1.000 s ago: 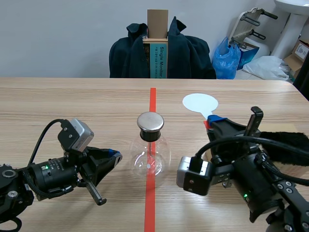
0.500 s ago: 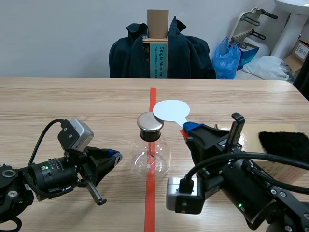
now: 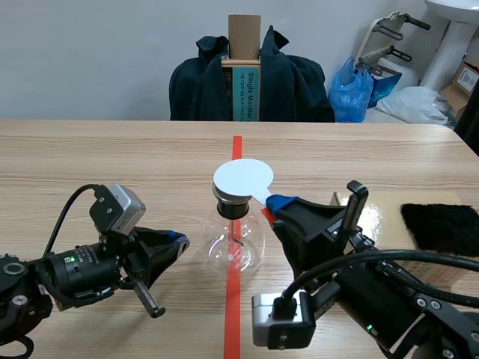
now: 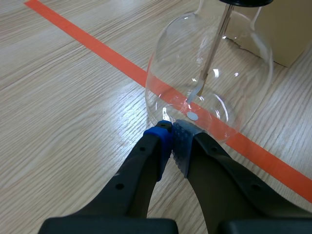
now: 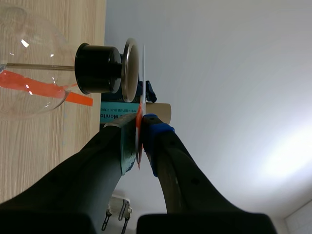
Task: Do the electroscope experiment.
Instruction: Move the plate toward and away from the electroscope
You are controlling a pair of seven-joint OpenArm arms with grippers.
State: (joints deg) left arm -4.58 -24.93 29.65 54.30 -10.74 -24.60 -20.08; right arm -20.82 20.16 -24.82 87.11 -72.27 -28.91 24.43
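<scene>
Disc [image 3: 242, 179], flat, white, perhaps plastic, between clamped right jaws above metal cap [image 5: 129, 68] of glass flask [image 3: 233, 245]; left jaws together, empty.

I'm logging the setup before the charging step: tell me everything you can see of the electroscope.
The electroscope is a clear, round glass flask standing upright on the orange tape line. A black stopper plugs its neck, topped by a silvery metal cap; a thin rod runs down inside to a small leaf. The left gripper, shut, sits at its base; the right gripper's white disc is right over the cap; contact is unclear.
</scene>
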